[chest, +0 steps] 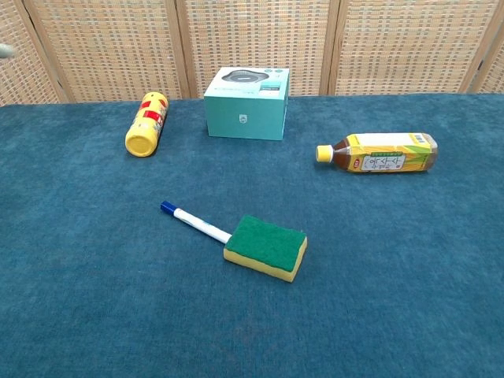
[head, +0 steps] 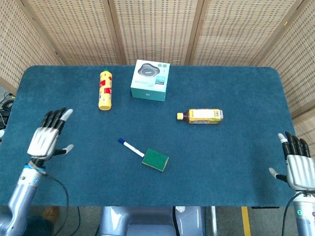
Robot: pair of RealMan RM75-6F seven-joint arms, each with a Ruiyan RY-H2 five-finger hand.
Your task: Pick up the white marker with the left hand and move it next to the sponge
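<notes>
Only on head view, left hand [head: 46, 140] and right hand [head: 297, 166] spread empty, white marker [chest: 197, 224] touching sponge [chest: 265, 247]

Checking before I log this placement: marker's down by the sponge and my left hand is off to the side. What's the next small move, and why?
Probably none beyond parking the left hand. The white marker lies flat with one end at the sponge, and the left hand is open, well clear at the table's left edge, so the placement looks done.
</notes>
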